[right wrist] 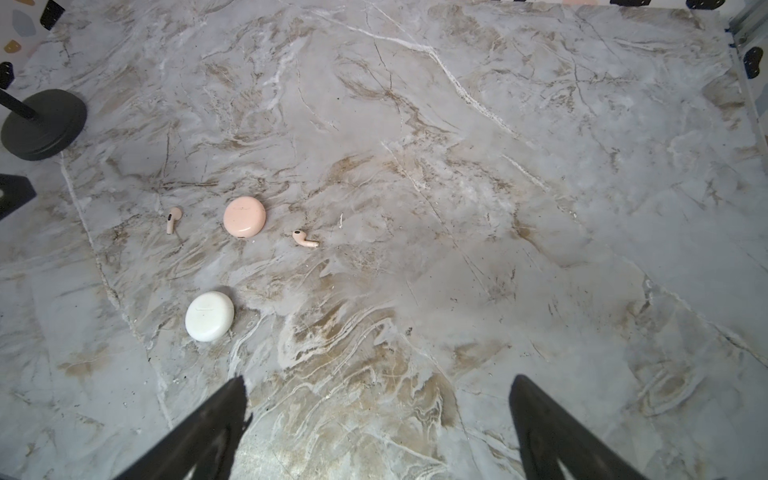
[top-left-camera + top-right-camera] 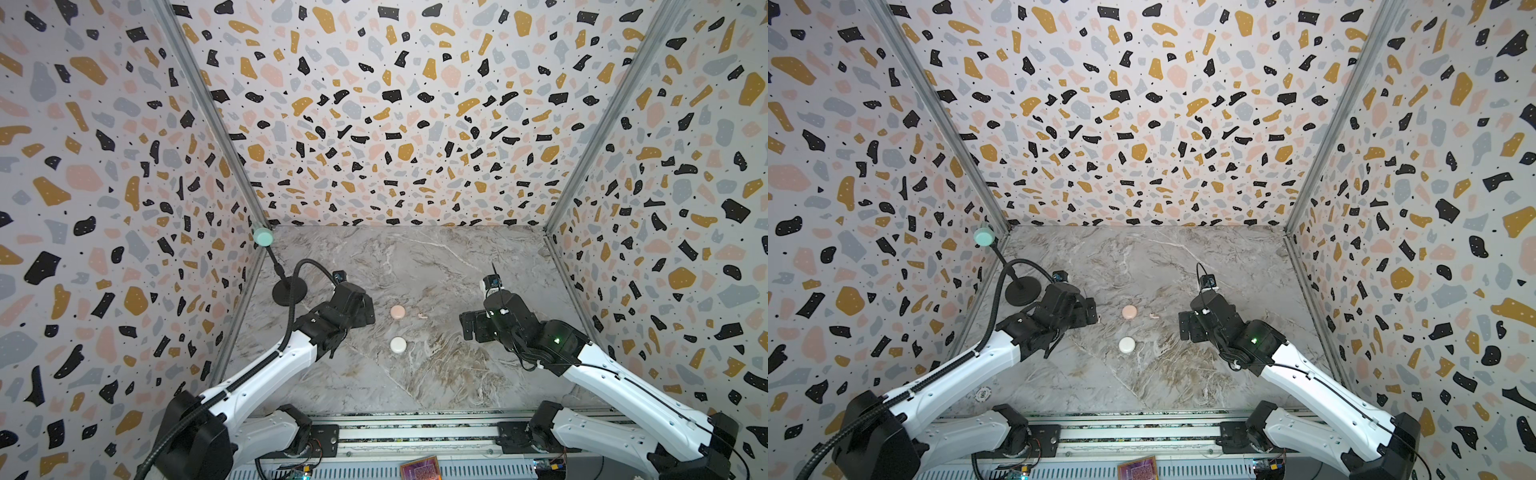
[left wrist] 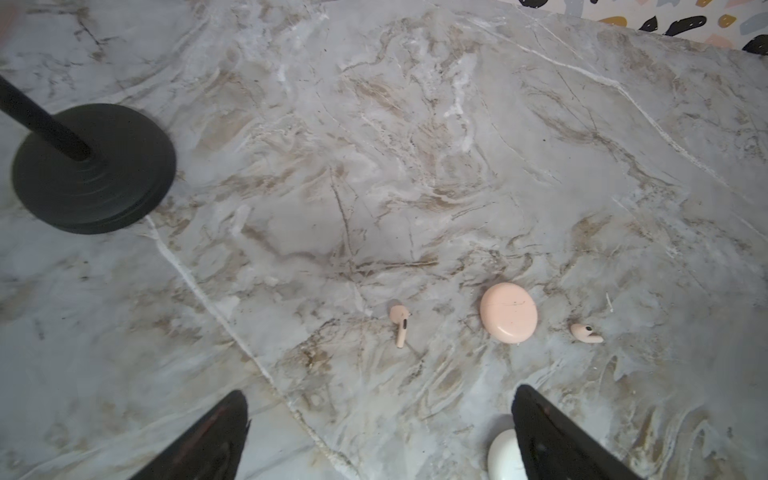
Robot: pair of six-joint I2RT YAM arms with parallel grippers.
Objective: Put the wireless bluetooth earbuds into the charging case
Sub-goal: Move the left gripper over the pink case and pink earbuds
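Marble-print table (image 2: 415, 266), terrazzo-print walls (image 2: 374, 104) on three sides, aluminium posts (image 2: 216, 120) rising from both far corners. Black stand (image 2: 289, 293) by the table's left edge, far half: round base flat on the surface, thin stem leaning toward the far-left corner, mint-green round head (image 2: 262, 237) on top. Slotted rail (image 2: 415, 432) along the near edge; small purplish square board (image 2: 419, 468) just past it, mid-width.

Both top views: set high above the near edge, looking steeply down and forward onto the grey marble-patterned bench (image 2: 415, 266); nearly identical, shifted slightly sideways.

Left wrist view: low and close, facing across the bench past black fingers (image 3: 208, 440) toward the round pale pink case (image 3: 508, 312).

Right wrist view: farther back, sharing that pink case and the round black stand base (image 1: 43, 124).
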